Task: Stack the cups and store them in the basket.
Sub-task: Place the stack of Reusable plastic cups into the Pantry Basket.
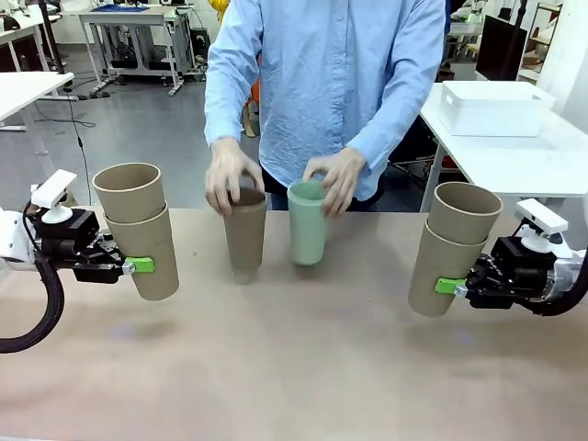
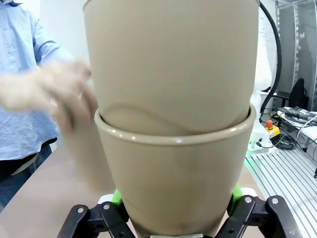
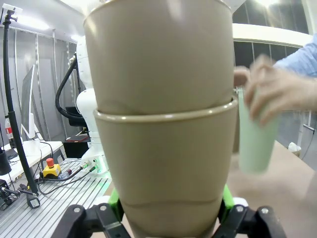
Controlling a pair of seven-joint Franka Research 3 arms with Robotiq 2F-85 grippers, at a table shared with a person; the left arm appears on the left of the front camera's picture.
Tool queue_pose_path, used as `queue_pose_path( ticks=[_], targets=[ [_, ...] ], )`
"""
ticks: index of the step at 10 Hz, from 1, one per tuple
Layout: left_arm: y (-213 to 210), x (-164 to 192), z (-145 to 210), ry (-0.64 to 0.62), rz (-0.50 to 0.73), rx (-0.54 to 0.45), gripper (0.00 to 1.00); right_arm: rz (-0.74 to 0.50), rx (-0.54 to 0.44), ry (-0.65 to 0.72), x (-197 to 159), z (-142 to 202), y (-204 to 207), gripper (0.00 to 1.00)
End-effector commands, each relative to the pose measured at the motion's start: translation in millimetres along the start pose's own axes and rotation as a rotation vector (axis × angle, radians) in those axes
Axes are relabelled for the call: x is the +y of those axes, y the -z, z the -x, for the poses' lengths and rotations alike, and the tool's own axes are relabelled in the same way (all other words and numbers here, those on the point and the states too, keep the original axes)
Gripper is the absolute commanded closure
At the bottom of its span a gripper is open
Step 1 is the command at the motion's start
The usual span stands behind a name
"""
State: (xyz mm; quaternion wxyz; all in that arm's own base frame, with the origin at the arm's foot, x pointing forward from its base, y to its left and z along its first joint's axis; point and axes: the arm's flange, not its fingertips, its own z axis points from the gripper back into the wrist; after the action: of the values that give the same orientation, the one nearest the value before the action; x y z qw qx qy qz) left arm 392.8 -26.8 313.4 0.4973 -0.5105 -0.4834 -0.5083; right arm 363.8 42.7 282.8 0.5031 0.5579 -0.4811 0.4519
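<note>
tabletop (image 1: 294,367) tan; white basket (image 1: 496,108) on white side table (image 1: 514,161); grey floor (image 1: 138,129) behind.

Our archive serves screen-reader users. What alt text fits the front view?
The left tool holds a tilted stack of two tan cups and the right tool another tan pair, over the table. Between them, a person grips a single tan cup with one hand and a mint cup with the other hand.

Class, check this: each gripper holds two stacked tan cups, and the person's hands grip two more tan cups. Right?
No. One hand grips a tan cup, but the other hand grips a mint green cup, as the front view shows. The left gripper does hold a two-cup tan stack, and the right gripper another two-cup stack.
</note>
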Motion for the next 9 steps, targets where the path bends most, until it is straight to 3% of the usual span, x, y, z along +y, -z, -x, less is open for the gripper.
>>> queue_pose_path(
  ticks=[1,9],
  targets=[
    [0.1,-0.5,-3.7,0.009,0.005,0.001,0.15,-0.001,0.0,0.012,0.0,-4.6,0.0,0.14],
    [0.1,-0.5,-3.7,0.009,0.005,0.001,0.15,-0.001,0.0,0.012,0.0,-4.6,0.0,0.14]
  ],
)
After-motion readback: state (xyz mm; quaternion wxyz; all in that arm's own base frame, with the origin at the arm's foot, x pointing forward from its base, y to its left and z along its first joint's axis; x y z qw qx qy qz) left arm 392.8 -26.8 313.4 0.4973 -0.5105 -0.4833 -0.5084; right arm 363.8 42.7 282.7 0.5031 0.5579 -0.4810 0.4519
